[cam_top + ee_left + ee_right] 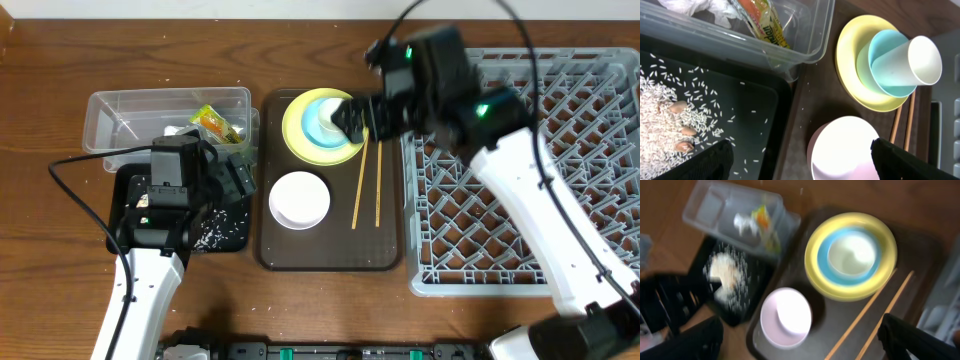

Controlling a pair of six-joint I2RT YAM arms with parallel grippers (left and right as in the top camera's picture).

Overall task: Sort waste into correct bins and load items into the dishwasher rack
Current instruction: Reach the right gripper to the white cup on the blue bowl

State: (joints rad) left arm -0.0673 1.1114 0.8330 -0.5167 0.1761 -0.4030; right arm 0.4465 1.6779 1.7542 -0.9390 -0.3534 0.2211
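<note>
The right gripper (801, 326) hangs over the stack on the brown tray (330, 250), jaws spread wide and empty. The left gripper (800, 150) is spread just as wide and holds nothing, over the black tub (135, 180) at the tray's nine o'clock.

The stack sits at the tray's twelve o'clock: the small white cup (912, 62) in the light blue bowl (880, 47), and that on the yellow plate (852, 55). The whitish bowl (299, 199) lies at seven o'clock and the chopsticks (365, 185) at three, side by side and flat. The dishwasher rack (540, 190) stands beyond them, also at three.

The waste looks sorted – snack wrapper (767, 27) and white scrap (705, 7) in the clear tub (130, 115), rice grains (662, 115) heaped in the black one, with a few strays on the tray.

The cup is probably the first to lift. It looks light, stiff and smooth, loose in its nest, so a pinch over the rim with one finger inside should free it without dragging the bowl. Bowl and plate seem hard and slippery, best taken at the edge. The chopsticks are thin and lie flat – the awkward ones, best pinched across their middle.
</note>
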